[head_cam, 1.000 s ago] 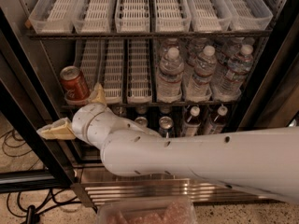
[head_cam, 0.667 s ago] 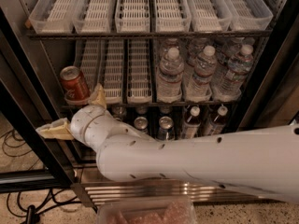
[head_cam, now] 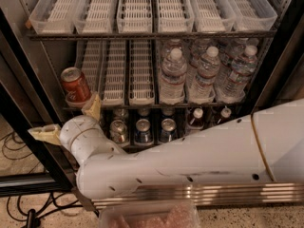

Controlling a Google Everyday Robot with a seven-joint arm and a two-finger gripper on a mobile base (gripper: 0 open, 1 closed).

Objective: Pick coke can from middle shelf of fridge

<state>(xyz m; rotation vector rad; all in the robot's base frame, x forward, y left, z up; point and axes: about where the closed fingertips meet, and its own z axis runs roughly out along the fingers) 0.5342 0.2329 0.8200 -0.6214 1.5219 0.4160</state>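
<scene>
- My gripper is hovering at the near left of the fridge, just below the front edge of the middle shelf.
- Its 2 beige fingers are standing well apart: 1 is pointing up toward the shelf edge, the other is pointing out to the left.
- Nothing is sitting between them.
- The coke can is standing in the leftmost lane of the middle shelf, at its front, leaning a little to the left.
- My upward finger is sitting just below and to the right of the can; whether it is touching the can I cannot tell.
- My white arm is reaching in from the near right and crossing in front of the lower shelf.
- White slotted lane trays are lying beside the can on the middle shelf.
- Water bottles are filling the 3 lanes at the right of that shelf.
- The top shelf is carrying 6 clear slotted trays.
- 3 silver and blue cans are showing on the lower level, with 2 white-capped dark bottles to their right.
- The ribbed steel base is running along the fridge bottom.
- Black cables are lying on the floor at the near left.
- A clear plastic tub is sitting at the near edge.
</scene>
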